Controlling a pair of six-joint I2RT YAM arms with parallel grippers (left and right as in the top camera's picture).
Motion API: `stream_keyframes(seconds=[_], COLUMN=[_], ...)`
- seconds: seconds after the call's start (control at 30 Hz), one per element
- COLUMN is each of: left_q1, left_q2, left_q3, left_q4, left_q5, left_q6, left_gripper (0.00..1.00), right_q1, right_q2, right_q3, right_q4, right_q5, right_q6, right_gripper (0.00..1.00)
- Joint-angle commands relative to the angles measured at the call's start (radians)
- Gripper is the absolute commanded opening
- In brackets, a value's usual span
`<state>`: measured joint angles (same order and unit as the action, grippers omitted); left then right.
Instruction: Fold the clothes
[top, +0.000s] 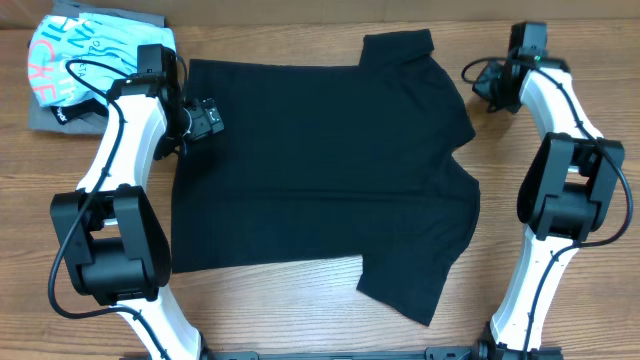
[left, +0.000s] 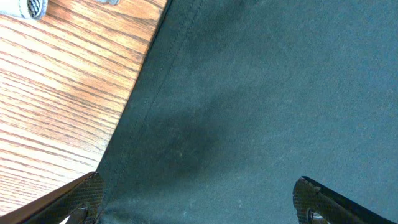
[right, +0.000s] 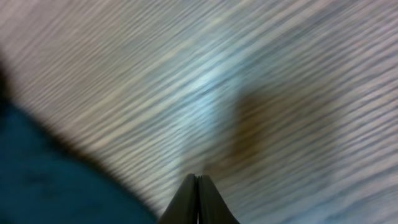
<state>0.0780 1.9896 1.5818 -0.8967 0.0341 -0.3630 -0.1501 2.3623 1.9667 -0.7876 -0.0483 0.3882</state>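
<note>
The black T-shirt (top: 320, 160) lies spread flat on the wooden table (top: 300, 310), hem toward the left arm's side, both short sleeves splayed out toward the right arm's side; a crease shows across its body but no doubled layer, so by my reading no fold is made yet and the whole of the folding is left.

The left gripper (top: 205, 118) hangs over the T-shirt's far hem corner, reached forward with the forearm running alongside the hem; its jaws stand wide apart and hold nothing, and in the left wrist view one of its fingers (left: 81, 199) sits outside the hem edge over bare wood, the other over cloth.

The right gripper (top: 527, 45) is close beside the T-shirt, beyond its far sleeve, over bare table; its jaws are pressed together and empty; that wrist view is blurred.

A light blue lettered shirt (top: 70, 55) on a grey folded garment (top: 45, 118) rests beyond the T-shirt's hem.
</note>
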Motion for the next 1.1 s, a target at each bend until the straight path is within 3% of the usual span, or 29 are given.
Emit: stream_keyframes(seconds=[0.0,0.13,0.43,1.07], left_q1=[0.000,0.000,0.000,0.000], left_q2=[-0.015,-0.015,-0.015,-0.015], left_q3=[0.008,0.008,0.008,0.008], left_q4=[0.005,0.007,0.000,0.008], left_q5=[0.009,0.011,0.011,0.011], left_q6=[0.018,0.015,0.015,0.016], left_gripper=[1.00,1.00,1.00,1.00], right_q1=[0.026,0.071,0.117,0.048], right_q2=[-0.054,-0.037,-0.030,0.154], right_q3=[0.056,0.016,-0.116,-0.170], right_q4=[-0.068,-0.154,-0.125,0.152], right_q5=[-0.145,-0.117,-0.103,0.010], right_q6=[-0.017,-0.029,-0.014,-0.003], right_gripper=[0.04,0.04,0.04,0.04])
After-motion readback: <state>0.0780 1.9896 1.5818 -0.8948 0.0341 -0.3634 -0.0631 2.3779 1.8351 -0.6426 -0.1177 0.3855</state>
